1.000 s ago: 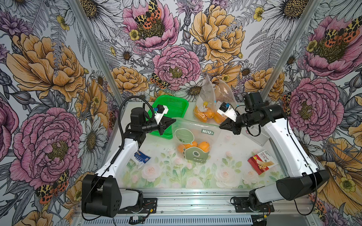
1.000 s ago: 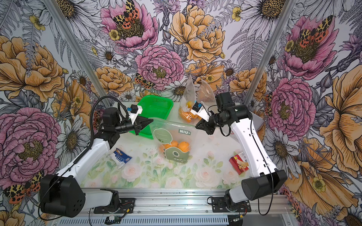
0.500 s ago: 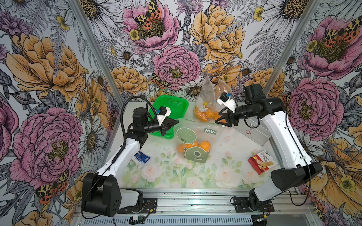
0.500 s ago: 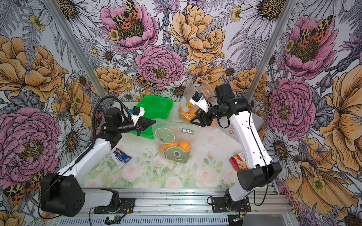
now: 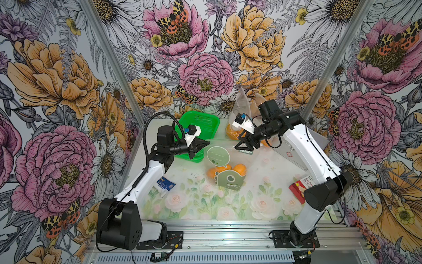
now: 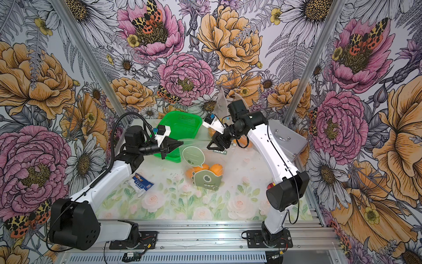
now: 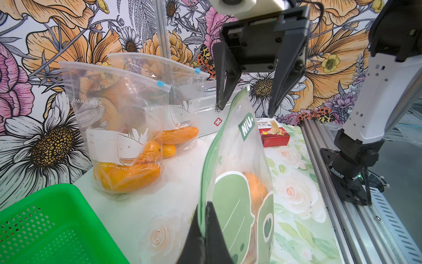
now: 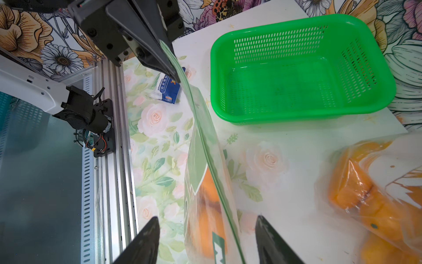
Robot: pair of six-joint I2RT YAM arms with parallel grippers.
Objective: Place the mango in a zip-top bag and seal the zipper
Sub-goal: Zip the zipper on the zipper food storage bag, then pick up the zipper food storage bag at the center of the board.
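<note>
The zip-top bag [image 5: 225,169] [image 6: 201,169], clear with green monster prints, stands mid-table with the orange mangoes [image 5: 239,169] [image 7: 255,185] inside. My left gripper [image 5: 207,143] [image 7: 205,205] is shut on one end of the bag's green zipper strip [image 8: 205,148] and holds it up. At the strip's other end my right gripper [image 5: 242,142] [image 8: 207,218] is open. Its fingers stand on either side of the bag [image 8: 205,173] without touching it. From there the left gripper [image 8: 175,78] shows pinching the far corner.
A green basket [image 5: 198,128] sits behind the left gripper. Two more clear bags of orange fruit [image 7: 123,137] stand at the back by the wall. A blue-white packet [image 5: 166,184], a red box [image 5: 299,186] and a silver case [image 5: 296,150] lie around.
My right gripper has opened and let go of the bag's top edge, shifting leftward along it. The left gripper stays shut on its end.
</note>
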